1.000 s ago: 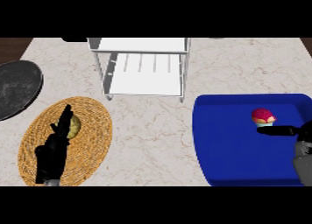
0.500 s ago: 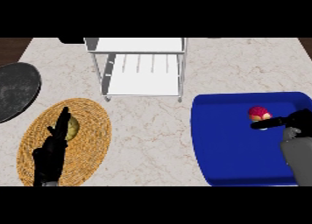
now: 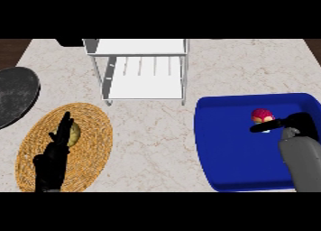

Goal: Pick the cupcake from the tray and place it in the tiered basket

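The counter [image 3: 156, 131] is pale stone with thin brown lines. Closest, at the left, the left hand [image 3: 51, 158] rests open over a round woven mat [image 3: 90, 135], fingers straight up. A small yellow thing [image 3: 74, 134] peeks out beside them. At the right a grey arm [image 3: 306, 164] stands over the blue tray [image 3: 236, 162]. The right hand [image 3: 295, 122] is open; its fingers point left, just under the cupcake [image 3: 262, 115]. I cannot tell if they touch. The cupcake sits in the tray's far middle part.

Farther off lie a dark round plate [image 3: 10, 97] at the left and the white basket [image 3: 143, 90] in the middle. Brown wood [image 3: 6, 45] shows past the counter's 2 far corners.

Since 1 second ago the right arm has swung more upright and the hand has moved closer to the cupcake. The left hand and the cupcake have not moved.
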Controlling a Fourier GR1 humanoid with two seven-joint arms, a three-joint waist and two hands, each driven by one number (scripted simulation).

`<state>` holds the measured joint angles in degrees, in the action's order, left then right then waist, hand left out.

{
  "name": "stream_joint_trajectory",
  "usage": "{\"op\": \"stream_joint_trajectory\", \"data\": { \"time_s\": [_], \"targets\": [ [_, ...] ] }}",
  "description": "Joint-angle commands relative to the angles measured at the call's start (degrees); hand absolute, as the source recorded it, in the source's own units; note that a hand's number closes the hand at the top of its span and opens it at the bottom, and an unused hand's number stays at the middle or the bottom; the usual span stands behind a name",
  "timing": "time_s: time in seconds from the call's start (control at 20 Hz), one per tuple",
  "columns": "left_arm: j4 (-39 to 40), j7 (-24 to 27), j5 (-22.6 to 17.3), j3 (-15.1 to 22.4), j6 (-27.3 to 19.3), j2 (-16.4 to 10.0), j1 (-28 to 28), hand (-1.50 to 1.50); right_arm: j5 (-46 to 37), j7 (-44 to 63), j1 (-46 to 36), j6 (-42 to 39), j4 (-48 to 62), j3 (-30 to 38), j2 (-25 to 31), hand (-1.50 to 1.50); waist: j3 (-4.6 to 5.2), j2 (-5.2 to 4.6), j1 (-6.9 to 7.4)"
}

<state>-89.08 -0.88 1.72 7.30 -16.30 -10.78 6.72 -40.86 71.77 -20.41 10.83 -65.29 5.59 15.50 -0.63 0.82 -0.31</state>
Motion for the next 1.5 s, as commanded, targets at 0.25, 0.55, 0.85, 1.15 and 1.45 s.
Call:
{"op": "stream_joint_trajectory", "data": {
  "time_s": [0.25, 0.55, 0.85, 1.15, 1.45],
  "targets": [
    [5.4, -1.4, -1.2, 1.0, 1.9, 2.0, 1.0, 0.0, -2.3, 12.7, -1.3, -2.4, 1.1, 3.6, -4.4, -1.5, 0.77, -0.82, -0.2],
    [7.8, 0.7, -1.7, -0.5, 2.7, 2.0, -0.3, 0.0, -6.1, 10.6, -0.8, -1.5, 1.3, 5.2, -6.0, 1.5, 0.77, -0.92, -0.16],
    [8.2, 0.0, -1.2, -0.6, 2.3, 3.0, -1.6, 0.0, -8.4, 6.3, -0.5, -4.7, -0.2, 5.6, -5.9, 1.5, 0.72, -0.87, -0.15],
    [5.9, -1.5, -0.1, 0.0, 3.0, 1.9, -1.5, 0.0, -11.8, -13.8, -2.2, -12.2, 2.7, -4.0, -4.8, 1.5, 0.65, -1.27, 1.49],
    [4.6, -1.7, -0.1, 2.0, 4.7, 2.3, -2.0, 0.0, -13.4, -39.3, -7.5, -24.5, -1.5, -24.0, -6.0, 1.5, 0.71, -1.65, 5.08]
  ]
}}
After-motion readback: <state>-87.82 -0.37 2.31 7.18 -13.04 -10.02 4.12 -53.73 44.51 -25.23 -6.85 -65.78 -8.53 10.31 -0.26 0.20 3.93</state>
